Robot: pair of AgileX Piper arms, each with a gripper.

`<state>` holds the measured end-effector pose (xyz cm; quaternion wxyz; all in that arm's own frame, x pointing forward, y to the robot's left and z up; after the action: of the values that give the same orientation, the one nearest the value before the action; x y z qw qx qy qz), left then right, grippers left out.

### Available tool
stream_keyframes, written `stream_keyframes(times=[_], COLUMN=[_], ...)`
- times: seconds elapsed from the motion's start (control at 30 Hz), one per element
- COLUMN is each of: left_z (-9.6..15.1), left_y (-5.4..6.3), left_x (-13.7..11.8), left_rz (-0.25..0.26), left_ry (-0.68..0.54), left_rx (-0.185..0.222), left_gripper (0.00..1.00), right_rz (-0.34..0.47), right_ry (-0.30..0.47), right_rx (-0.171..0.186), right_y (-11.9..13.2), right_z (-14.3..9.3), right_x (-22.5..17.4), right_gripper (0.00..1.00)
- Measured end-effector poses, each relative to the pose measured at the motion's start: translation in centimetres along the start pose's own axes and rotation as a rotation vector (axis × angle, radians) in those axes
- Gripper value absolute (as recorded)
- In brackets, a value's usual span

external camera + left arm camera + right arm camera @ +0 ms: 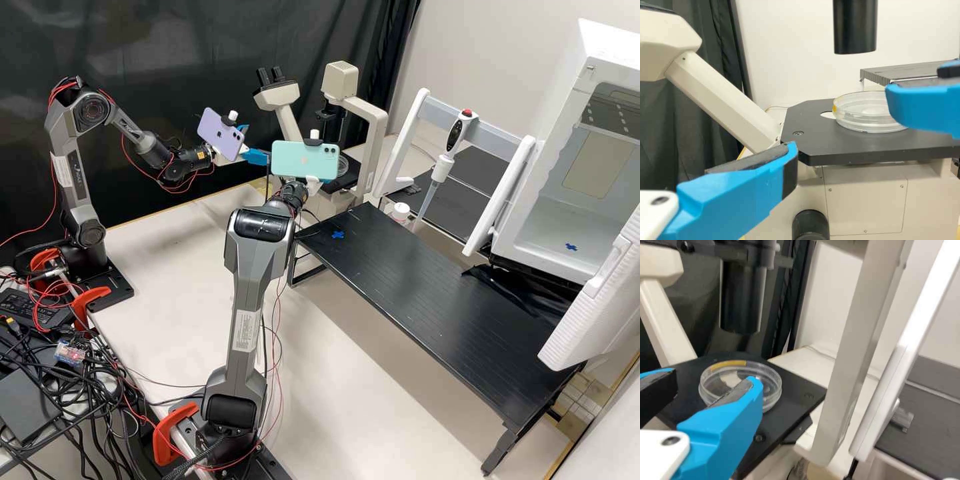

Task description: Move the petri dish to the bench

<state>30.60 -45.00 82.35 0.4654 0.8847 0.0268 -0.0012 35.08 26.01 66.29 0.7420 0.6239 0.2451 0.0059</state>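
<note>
My left gripper [256, 143] is open at the far side of the bench, short of the microscope; in the left wrist view one finger of the left gripper [755, 175] shows. My right gripper [313, 183] is mostly behind the teal phone in the high view; in its wrist view the right gripper [715, 382] stands open with nothing between its fingers. The clear petri dish [343, 165] lies flat on the black microscope stage [815, 142]. One right finger partly covers the petri dish [772, 385] there, and the right gripper's blue fingers also overlap the dish [865, 112] in the left wrist view.
The microscope's dark cylinder [855, 25] hangs above the stage. A white stand [497, 200] holds a pipette [440, 170]. Right of the arms stand a low black platform [427, 287] with a blue cross and an open white chamber [527, 227].
</note>
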Motion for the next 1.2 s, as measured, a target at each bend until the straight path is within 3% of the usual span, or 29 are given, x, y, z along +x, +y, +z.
stream_keyframes(times=[0.6,0.83,1.07,1.2], left_z=[0.0,0.0,0.0,0.0], left_y=[0.0,0.0,0.0,0.0], left_x=[0.0,0.0,0.0,0.0], left_rz=[0.000,0.000,0.000,0.000], left_ry=[0.000,0.000,0.000,0.000], left_rx=[0.000,0.000,0.000,0.000], left_gripper=[1.00,1.00,1.00,1.00], right_rz=[0.017,0.059,0.104,0.102], right_ry=[-0.001,0.015,0.007,0.009], right_rx=[-0.027,-0.095,-0.086,-0.116], right_y=[-0.1,1.0,2.1,2.0], right_z=[0.2,-0.7,-1.4,-1.5], right_x=[-0.2,0.5,1.6,2.3], right_gripper=[1.00,1.00,1.00,1.00])
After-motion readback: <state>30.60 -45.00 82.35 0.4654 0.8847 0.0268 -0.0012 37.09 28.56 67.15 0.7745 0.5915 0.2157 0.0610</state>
